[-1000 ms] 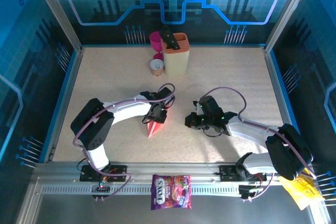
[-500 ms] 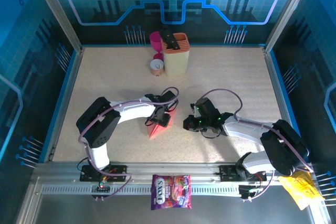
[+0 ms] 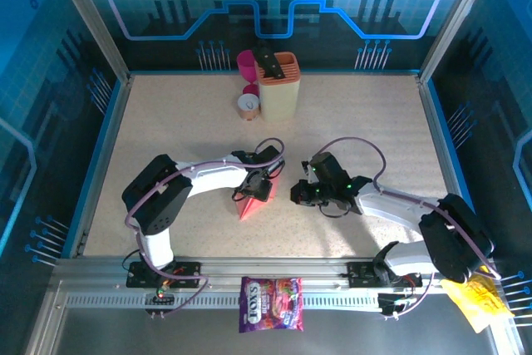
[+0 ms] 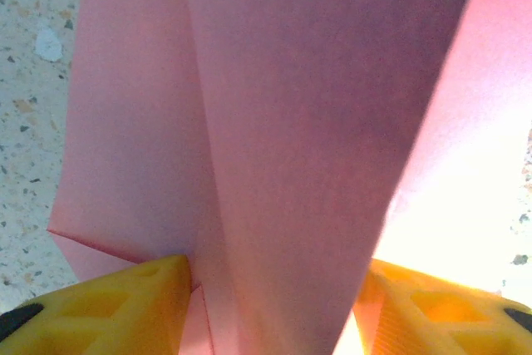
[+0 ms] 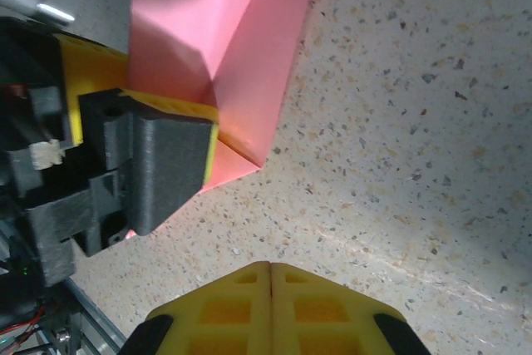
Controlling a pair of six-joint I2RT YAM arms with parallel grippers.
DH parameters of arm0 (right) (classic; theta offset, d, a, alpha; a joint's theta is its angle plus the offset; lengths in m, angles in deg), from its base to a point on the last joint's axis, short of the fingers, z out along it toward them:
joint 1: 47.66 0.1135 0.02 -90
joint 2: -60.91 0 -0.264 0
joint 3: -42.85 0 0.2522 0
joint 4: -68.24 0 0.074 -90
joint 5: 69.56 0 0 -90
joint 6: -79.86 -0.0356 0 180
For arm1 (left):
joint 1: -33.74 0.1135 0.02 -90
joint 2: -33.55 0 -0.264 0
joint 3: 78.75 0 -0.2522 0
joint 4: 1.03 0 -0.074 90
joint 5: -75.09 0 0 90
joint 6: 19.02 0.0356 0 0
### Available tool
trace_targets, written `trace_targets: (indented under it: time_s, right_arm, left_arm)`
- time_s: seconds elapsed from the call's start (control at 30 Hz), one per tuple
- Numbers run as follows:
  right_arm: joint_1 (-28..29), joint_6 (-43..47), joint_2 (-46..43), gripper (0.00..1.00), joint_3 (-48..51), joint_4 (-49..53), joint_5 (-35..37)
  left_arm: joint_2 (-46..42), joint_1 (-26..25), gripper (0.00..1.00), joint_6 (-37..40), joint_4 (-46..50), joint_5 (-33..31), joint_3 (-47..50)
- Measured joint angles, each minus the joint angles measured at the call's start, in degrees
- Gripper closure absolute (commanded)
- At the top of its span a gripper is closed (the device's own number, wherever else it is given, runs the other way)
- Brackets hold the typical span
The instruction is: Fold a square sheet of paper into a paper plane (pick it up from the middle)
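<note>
The left gripper (image 3: 259,186) opens around the paper plane (image 3: 248,204) well inside the table (image 3: 166,122) edges, the right gripper (image 3: 298,194) pressed closed nearby.

paper plane (image 4: 283,122) — between left tool (image 4: 274,297) pads

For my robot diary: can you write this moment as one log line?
left gripper: opening around pink paper plane | right gripper: shut, empty, beside plane
</note>
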Motion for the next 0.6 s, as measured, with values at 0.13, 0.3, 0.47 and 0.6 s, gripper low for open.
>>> trace_targets:
  time_s: [0.13, 0.3, 0.47, 0.6]
  right_arm:
    - [-0.59, 0.87, -2.14, 1.0, -0.72, 1.73, 0.26]
    - [-1.46, 1.33, -4.37, 1.0, -0.9, 3.37, 0.5]
    - [-1.53, 1.57, -5.03, 1.0, -0.94, 4.37, 0.63]
    - [-1.53, 1.75, -5.22, 1.0, -0.94, 4.74, 0.63]
  left_arm:
    - [-0.04, 0.0, 0.43, -2.23, -0.35, 0.04, -0.02]
    - [-0.15, 0.0, 0.43, -4.07, -0.55, 0.02, -0.26]
    - [-1.33, 0.0, 0.43, -5.31, -0.35, 0.0, -1.64]
    - [-3.32, 0.0, 0.43, -5.33, -0.26, -0.02, -3.72]
